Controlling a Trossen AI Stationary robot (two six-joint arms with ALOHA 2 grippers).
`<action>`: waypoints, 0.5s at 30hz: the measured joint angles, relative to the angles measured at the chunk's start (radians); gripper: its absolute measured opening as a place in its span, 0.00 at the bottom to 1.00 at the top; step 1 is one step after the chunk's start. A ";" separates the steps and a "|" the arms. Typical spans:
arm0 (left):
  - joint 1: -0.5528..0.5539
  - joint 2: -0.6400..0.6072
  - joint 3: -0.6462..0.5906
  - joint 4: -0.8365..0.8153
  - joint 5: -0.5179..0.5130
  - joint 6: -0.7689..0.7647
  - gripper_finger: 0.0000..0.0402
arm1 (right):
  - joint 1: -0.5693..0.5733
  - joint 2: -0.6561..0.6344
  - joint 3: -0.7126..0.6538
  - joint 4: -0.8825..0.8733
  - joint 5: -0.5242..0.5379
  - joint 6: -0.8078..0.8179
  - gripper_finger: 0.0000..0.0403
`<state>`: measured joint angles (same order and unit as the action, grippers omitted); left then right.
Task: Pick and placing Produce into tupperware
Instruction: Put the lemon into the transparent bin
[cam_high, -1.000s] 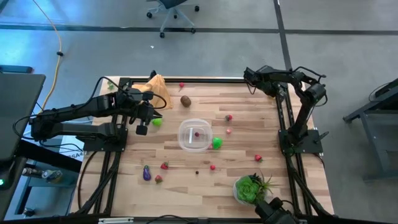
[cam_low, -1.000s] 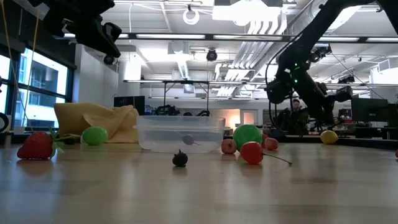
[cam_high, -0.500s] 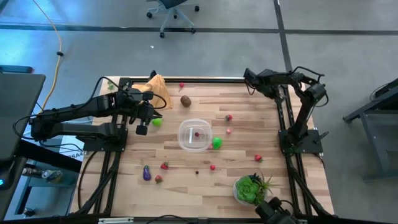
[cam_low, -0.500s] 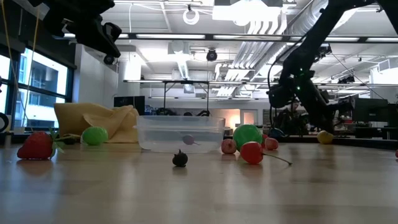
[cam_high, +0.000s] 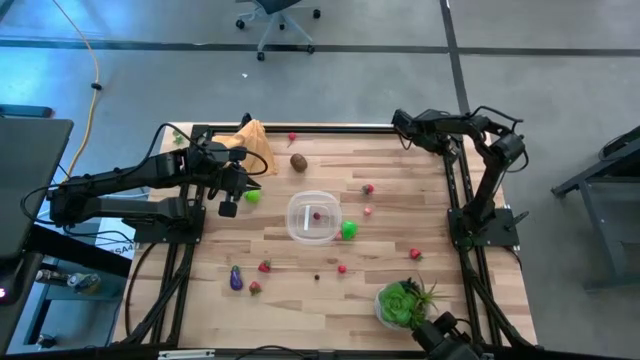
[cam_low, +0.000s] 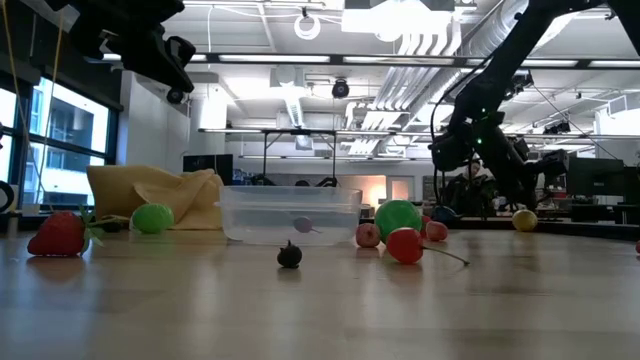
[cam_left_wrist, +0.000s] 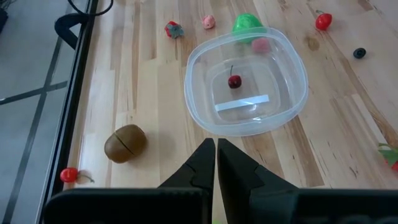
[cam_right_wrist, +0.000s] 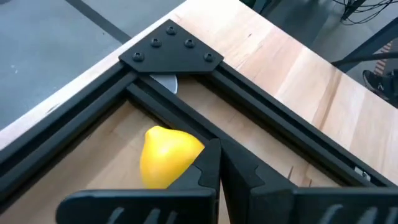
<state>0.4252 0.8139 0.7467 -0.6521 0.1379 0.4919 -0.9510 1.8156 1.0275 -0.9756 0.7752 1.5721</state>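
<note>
One cherry (cam_left_wrist: 234, 81) in tupperware (cam_high: 314, 217) at counter (cam_high: 390, 160) centre; rest of produce scattered: kiwi (cam_high: 298, 162), limes (cam_high: 348, 230), eggplant (cam_high: 236, 279), berries. Right gripper (cam_right_wrist: 216, 163) fully closed, empty, parked over far right corner right beside lemon (cam_right_wrist: 166, 155), not holding it. Left gripper (cam_left_wrist: 216, 151) closed, empty, raised near cloth (cam_high: 252, 142), aimed at tupperware. Step looks like lemon pick. Next: open right gripper, drop over lemon, close, carry to tupperware.

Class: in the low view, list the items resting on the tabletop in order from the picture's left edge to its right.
Strawberry → green lime → dark berry → red cherry → yellow lemon.
</note>
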 joint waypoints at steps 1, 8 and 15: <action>0.000 0.000 0.000 0.000 0.000 0.000 0.02 | -0.004 0.000 0.000 0.006 0.000 -0.001 0.00; 0.000 0.000 0.000 0.000 0.000 0.000 0.02 | -0.036 0.000 0.018 0.092 -0.030 -0.058 0.00; 0.000 0.000 0.000 0.000 0.000 0.000 0.02 | -0.040 0.000 0.021 0.095 -0.046 -0.054 0.00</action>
<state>0.4253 0.8139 0.7467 -0.6521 0.1379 0.4919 -0.9909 1.8160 1.0481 -0.8803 0.7293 1.5183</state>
